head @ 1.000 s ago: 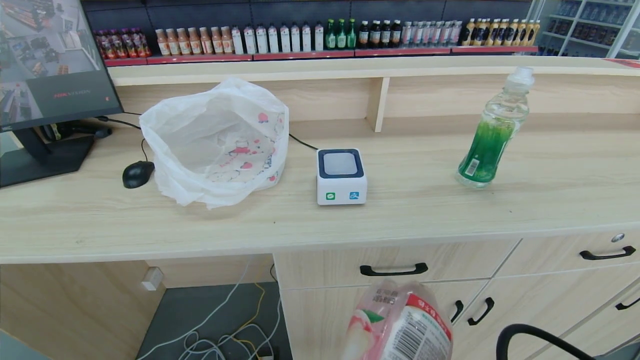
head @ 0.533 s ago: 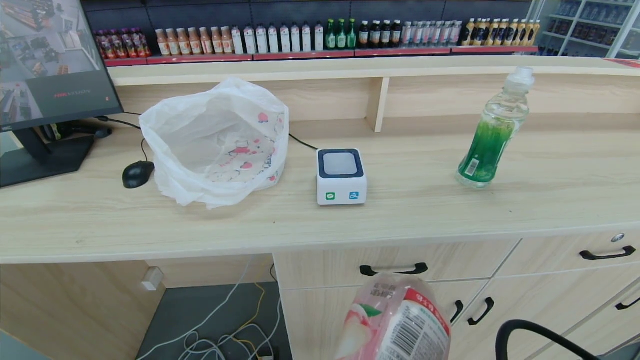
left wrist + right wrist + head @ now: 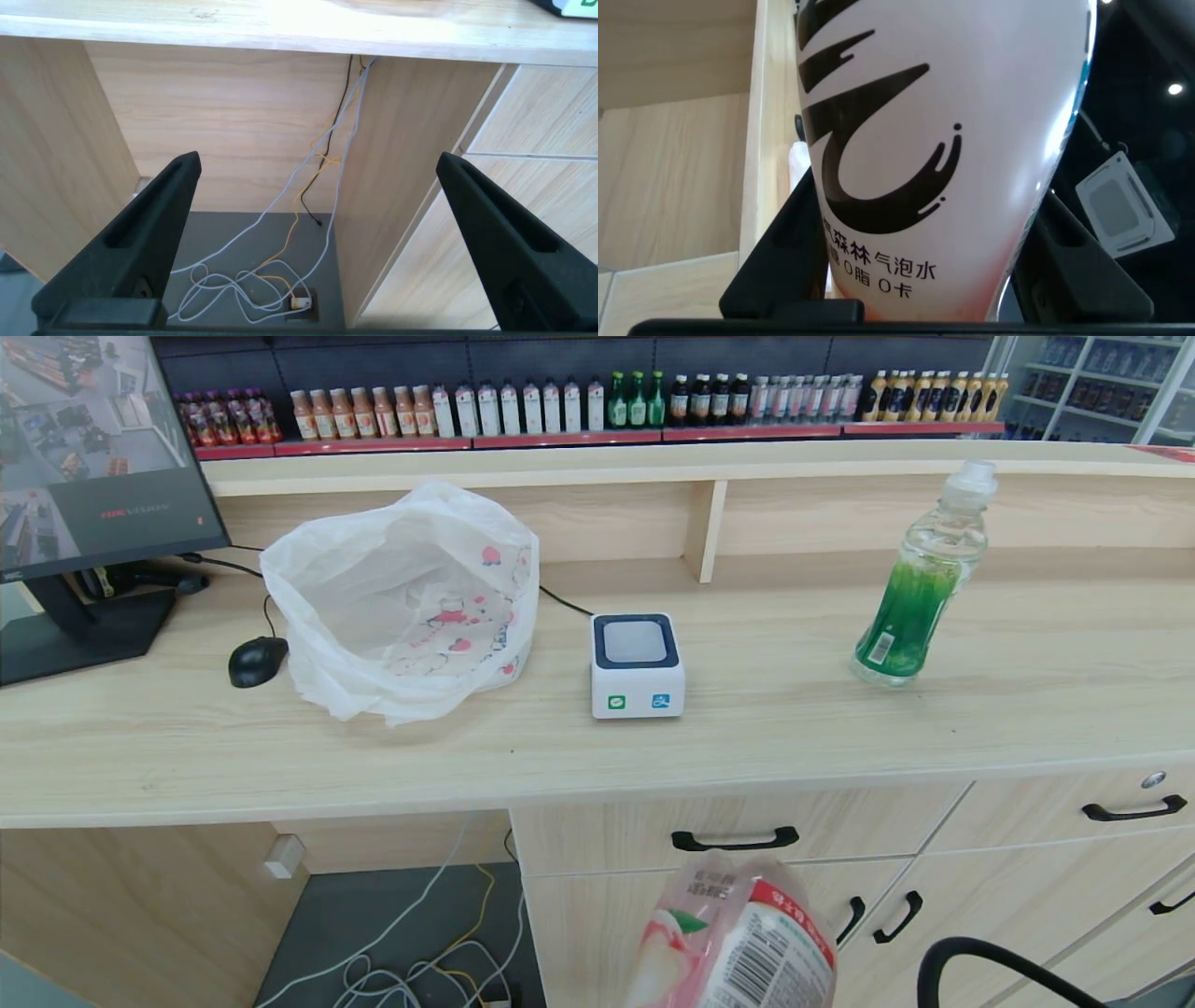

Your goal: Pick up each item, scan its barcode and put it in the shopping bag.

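My right gripper [image 3: 924, 285] is shut on a pink peach-drink bottle [image 3: 938, 140]; its dark fingers [image 3: 775, 271] press both sides. In the head view that pink bottle [image 3: 738, 943] hangs low in front of the counter drawers, tilted, with its barcode facing up. A green drink bottle [image 3: 920, 583] stands upright on the counter at the right. The white barcode scanner [image 3: 637, 663] sits mid-counter, and the open white shopping bag [image 3: 406, 602] is just left of it. My left gripper [image 3: 318, 252] is open and holds nothing, at about counter level, facing the gap under the counter.
A black mouse [image 3: 257, 660] and a monitor [image 3: 93, 448] stand left of the bag. A raised shelf [image 3: 709, 457] runs along the back of the counter. Drawers with black handles [image 3: 735, 840] are below the front edge. Loose cables [image 3: 280, 280] lie on the floor under the counter.
The pink bottle has shifted slightly up and to the left at the bottom of the head view. Everything on the counter has stayed put.
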Robot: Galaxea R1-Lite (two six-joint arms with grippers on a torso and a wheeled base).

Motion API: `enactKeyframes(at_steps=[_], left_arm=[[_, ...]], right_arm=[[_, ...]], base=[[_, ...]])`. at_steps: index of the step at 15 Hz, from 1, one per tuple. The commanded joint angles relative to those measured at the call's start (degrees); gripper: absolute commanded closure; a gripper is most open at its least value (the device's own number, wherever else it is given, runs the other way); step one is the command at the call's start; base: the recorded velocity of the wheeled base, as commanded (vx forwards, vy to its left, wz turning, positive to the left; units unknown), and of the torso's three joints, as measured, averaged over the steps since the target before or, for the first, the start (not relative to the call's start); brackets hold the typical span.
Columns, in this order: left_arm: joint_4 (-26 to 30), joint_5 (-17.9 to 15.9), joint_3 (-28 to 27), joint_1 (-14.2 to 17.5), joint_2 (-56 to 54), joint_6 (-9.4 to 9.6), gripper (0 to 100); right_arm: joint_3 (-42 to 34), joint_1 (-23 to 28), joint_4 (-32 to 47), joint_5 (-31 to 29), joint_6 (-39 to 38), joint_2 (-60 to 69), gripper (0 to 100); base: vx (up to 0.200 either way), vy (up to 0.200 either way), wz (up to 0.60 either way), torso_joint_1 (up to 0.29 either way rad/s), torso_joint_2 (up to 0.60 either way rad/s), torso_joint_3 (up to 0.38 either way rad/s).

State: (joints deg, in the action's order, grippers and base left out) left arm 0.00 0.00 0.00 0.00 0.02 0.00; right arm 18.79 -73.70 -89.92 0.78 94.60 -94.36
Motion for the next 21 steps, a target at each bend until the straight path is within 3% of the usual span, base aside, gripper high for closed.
enactKeyframes(at_steps=[1, 4, 11, 13, 15, 17, 19, 21], left_arm=[[0.0, 0.0, 0.0, 0.0, -0.02, 0.0, 0], [0.0, 0.0, 0.0, 0.0, -0.02, 0.0, 0], [0.0, 0.0, 0.0, 0.0, -0.02, 0.0, 0], [0.0, 0.0, 0.0, 0.0, -0.02, 0.0, 0], [0.0, 0.0, 0.0, 0.0, -0.02, 0.0, 0], [0.0, 0.0, 0.0, 0.0, -0.02, 0.0, 0], [0.0, 0.0, 0.0, 0.0, -0.02, 0.0, 0], [0.0, 0.0, 0.0, 0.0, -0.02, 0.0, 0]], right_arm=[[0.37, -0.04, -0.08, 0.1, -0.82, -0.13, 100], [-0.06, 0.84, -0.08, 0.36, -8.29, 2.07, 100], [0.37, 8.58, -0.08, -0.25, -30.97, 8.93, 100], [0.37, 11.92, -0.08, -0.87, -44.15, 9.19, 100], [0.64, 14.11, -0.08, -2.63, -52.5, 8.84, 100], [-0.24, 23.26, -0.08, -2.01, -65.77, 7.78, 100], [-2.26, 29.23, 2.99, 1.07, -74.03, 7.52, 100], [0.64, 33.27, 6.77, 1.15, -81.68, 6.46, 100]], base=[[0.0, 0.0, 0.0, 0.0, 0.0, 0.0], [0.0, 0.0, 0.0, 0.0, 0.0, 0.0], [0.0, 0.0, 0.0, 0.0, 0.0, 0.0], [0.0, 0.0, 0.0, 0.0, 0.0, 0.0], [0.0, 0.0, 0.0, 0.0, 0.0, 0.0], [0.0, 0.0, 0.0, 0.0, 0.0, 0.0], [0.0, 0.0, 0.0, 0.0, 0.0, 0.0], [0.0, 0.0, 0.0, 0.0, 0.0, 0.0]])
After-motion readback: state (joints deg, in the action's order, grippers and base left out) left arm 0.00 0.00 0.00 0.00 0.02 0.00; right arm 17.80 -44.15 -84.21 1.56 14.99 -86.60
